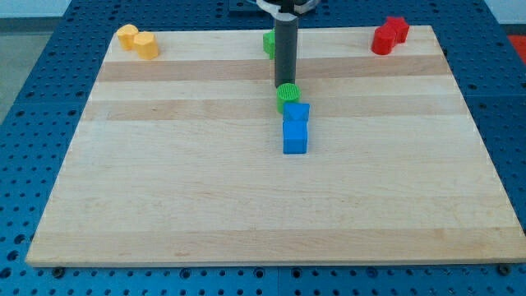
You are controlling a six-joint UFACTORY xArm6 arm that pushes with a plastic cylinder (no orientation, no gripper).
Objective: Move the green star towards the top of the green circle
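1. Our rod (pixel 285 49) comes down from the view's top centre, and my tip (pixel 284 87) sits at the top edge of the green circle (pixel 288 95), touching it or very nearly so.
2. We have no hand to open or shut; the rod grasps nothing and only bears against the circle's far side.
3. The green star (pixel 269 43) lies near the board's top edge, just left of the rod, which hides part of it; its shape is hard to make out.
4. The star and the circle are apart, the star nearer the view's top.
5. Two blue blocks (pixel 296 127) sit in a column directly below the circle, the upper one touching it.
6. Yellow blocks (pixel 137 41) rest at the top left corner of the board (pixel 164 189).
7. Red blocks (pixel 389 35) rest at the top right corner.
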